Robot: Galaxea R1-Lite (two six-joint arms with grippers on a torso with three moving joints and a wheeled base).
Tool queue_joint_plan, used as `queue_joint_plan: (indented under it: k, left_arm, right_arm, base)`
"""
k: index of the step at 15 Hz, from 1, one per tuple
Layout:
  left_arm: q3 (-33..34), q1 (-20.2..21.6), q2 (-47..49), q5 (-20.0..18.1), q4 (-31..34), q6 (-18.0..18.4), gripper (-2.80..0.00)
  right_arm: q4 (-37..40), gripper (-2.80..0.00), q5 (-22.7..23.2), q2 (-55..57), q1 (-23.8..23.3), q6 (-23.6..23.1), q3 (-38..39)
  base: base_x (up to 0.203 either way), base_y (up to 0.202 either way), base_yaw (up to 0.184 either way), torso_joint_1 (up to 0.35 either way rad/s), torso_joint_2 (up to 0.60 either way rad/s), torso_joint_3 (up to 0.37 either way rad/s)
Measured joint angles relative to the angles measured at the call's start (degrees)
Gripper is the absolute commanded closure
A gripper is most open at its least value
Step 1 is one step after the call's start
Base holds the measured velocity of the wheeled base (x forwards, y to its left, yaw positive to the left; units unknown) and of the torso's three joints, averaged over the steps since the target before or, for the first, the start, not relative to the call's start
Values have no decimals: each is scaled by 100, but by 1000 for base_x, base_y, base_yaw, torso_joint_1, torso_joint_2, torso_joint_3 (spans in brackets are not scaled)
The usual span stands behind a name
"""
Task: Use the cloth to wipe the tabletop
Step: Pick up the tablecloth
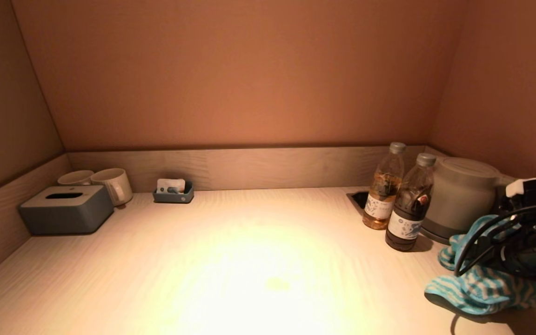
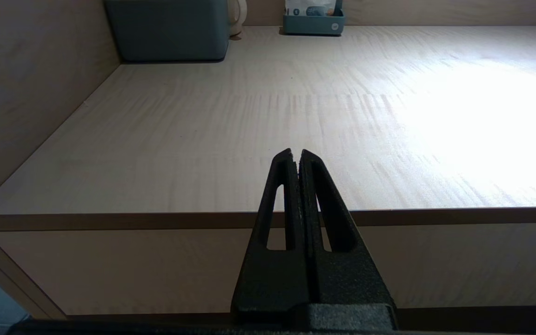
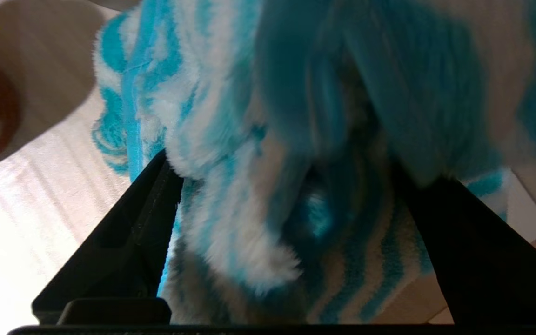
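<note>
The blue-and-white striped fluffy cloth (image 1: 482, 288) lies bunched at the right front of the pale wooden tabletop (image 1: 231, 260). My right gripper (image 1: 517, 253) is down over it. In the right wrist view the cloth (image 3: 231, 195) fills the space between the black fingers (image 3: 147, 223), which stand wide apart on either side of it; the right gripper (image 3: 286, 167) is open around the cloth. My left gripper (image 2: 297, 153) is shut and empty, held just in front of the tabletop's (image 2: 249, 116) front edge on the left, out of the head view.
Two bottles (image 1: 383, 186) (image 1: 410, 209) and a grey kettle (image 1: 461, 195) stand close behind the cloth, beside a dark recess (image 1: 358, 197). A grey tissue box (image 1: 65, 209), two mugs (image 1: 112, 184) and a small sachet tray (image 1: 173, 191) sit at the back left. Walls enclose three sides.
</note>
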Motion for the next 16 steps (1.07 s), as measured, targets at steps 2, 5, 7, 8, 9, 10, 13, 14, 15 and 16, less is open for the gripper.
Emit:
queue_joint_plan:
  k: [2, 5, 7, 8, 9, 10, 13, 14, 15, 16]
  left_arm:
    - [0, 0, 0, 0, 0, 4, 0]
    - [0, 0, 0, 2, 2, 2, 0]
    - [0, 0, 0, 2, 0, 2, 0]
    - [0, 0, 0, 2, 2, 2, 0]
    - [0, 0, 0, 2, 0, 2, 0]
    - [0, 0, 0, 2, 0, 2, 0]
    - [0, 0, 0, 0, 0, 2, 0]
    - [0, 0, 0, -2, 2, 1, 0]
    - [0, 0, 0, 2, 0, 2, 0]
    - [0, 0, 0, 2, 0, 2, 0]
  right_arm:
    - [-5, -280, 185, 139, -104, 2, 26]
    - [-19, -280, 431, 332, -240, 7, 96]
    - [-33, 0, 583, 436, -303, -1, 147]
    - [-35, 0, 640, 458, -320, -3, 186]
    - [-49, 0, 676, 462, -326, -4, 226]
    - [-44, 0, 690, 443, -326, -3, 256]
    - [-16, 0, 712, 267, -307, -27, 386]
    - [-2, 0, 715, 184, -275, -36, 443]
    - [13, 0, 717, 90, -226, -42, 497]
    - [51, 0, 732, -14, -180, -31, 534]
  base:
    - [0, 0, 0, 0, 0, 0]
    - [0, 0, 0, 0, 0, 0]
    - [0, 0, 0, 0, 0, 0]
    - [0, 0, 0, 0, 0, 0]
    - [0, 0, 0, 0, 0, 0]
    - [0, 0, 0, 0, 0, 0]
    - [0, 0, 0, 0, 0, 0]
    - [0, 0, 0, 0, 0, 0]
    - [0, 0, 0, 0, 0, 0]
    - [0, 0, 0, 0, 0, 0]
